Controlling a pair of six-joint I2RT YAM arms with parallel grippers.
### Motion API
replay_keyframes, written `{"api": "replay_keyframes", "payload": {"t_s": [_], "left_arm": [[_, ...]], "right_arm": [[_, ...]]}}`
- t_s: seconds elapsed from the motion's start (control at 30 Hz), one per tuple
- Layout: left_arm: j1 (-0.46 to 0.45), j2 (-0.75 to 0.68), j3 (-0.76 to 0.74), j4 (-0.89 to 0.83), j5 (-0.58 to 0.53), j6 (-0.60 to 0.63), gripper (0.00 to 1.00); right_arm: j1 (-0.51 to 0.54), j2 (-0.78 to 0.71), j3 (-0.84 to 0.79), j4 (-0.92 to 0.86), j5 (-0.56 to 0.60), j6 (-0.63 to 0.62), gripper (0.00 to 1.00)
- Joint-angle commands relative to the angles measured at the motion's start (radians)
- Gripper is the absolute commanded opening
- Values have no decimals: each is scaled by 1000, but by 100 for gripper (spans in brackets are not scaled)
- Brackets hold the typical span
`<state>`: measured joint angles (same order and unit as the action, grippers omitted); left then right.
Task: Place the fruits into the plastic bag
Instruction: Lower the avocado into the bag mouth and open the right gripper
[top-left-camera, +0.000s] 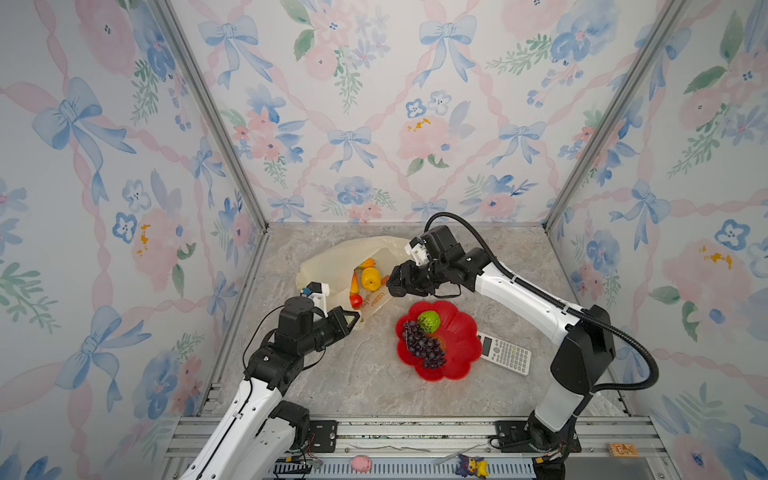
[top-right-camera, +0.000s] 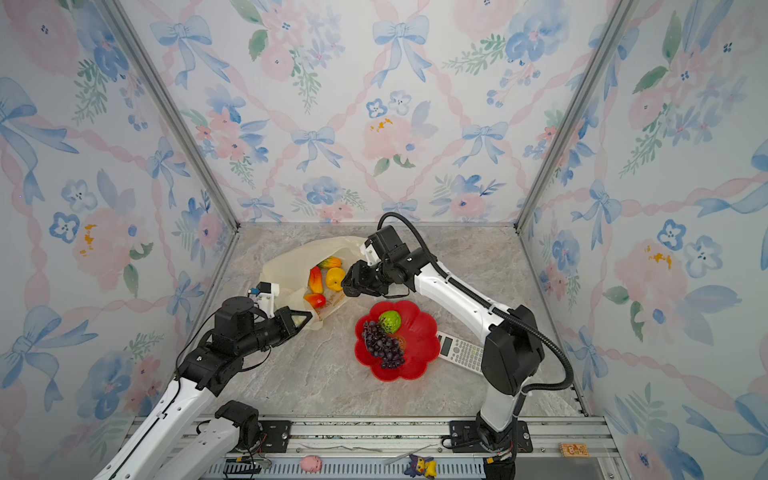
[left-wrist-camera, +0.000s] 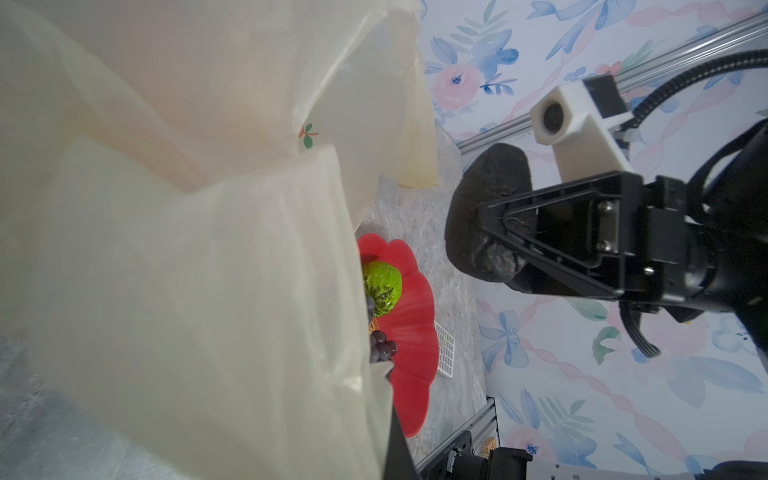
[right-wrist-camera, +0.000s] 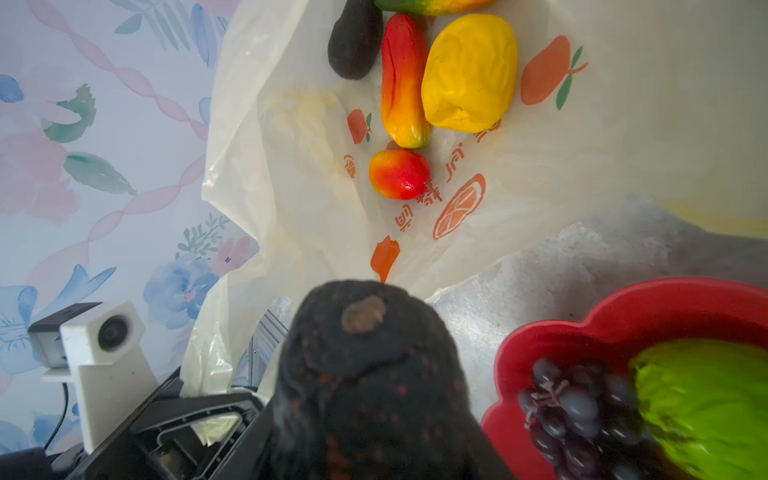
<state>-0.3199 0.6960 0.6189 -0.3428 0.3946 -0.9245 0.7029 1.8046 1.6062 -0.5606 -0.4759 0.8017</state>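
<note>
My right claw (top-left-camera: 395, 283) grips the avocado (right-wrist-camera: 374, 386) at the bag (top-left-camera: 332, 259); my left claw (top-left-camera: 352, 318) pinches its rim. A sagging rim could send the avocado onto the bench (top-left-camera: 365, 386).

**Colour check: bag, fruit, dish**

Plastic bag (right-wrist-camera: 299, 166) is showing translucent pale yellow, with orange fruit prints, green leaves and orange writing. Ahead of the black right gripper (top-left-camera: 391, 284), the lumpy fruit (right-wrist-camera: 469, 75) is reading yellow, the long mango (right-wrist-camera: 403, 79) red fading to yellow, the far mango (top-left-camera: 367, 262) green-orange, the small fruit (right-wrist-camera: 399, 174) red-yellow, and the bagged avocado (right-wrist-camera: 353, 41) near-black. Gripped avocado (right-wrist-camera: 374, 386) is showing black with red speckles and a brown stem spot. Beside that gripper, the dish (top-left-camera: 457, 332) is reading glossy red, the grapes (top-left-camera: 424, 345) dark purple, the ball (top-left-camera: 429, 321) bright green. Table (top-left-camera: 374, 382) is looking grey marbled. Left gripper (top-left-camera: 352, 318) is reading black.
</note>
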Motion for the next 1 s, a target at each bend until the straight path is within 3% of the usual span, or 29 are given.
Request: {"api": "replay_keyframes", "payload": {"t_s": [0.0,0.57,0.83,0.97], "left_arm": [[7,-16,-13,1,21,13,0],[6,12,-20,0,46,12,0],[5,35,0,1,49,21,0],[6,49,17,1,55,34,0]], "right_arm": [[18,64,60,82,-66,54,31],[44,456,411,129,-134,171,29],[25,588,509,286,-50,345,30],[14,647,566,323,-21,413,38]]}}
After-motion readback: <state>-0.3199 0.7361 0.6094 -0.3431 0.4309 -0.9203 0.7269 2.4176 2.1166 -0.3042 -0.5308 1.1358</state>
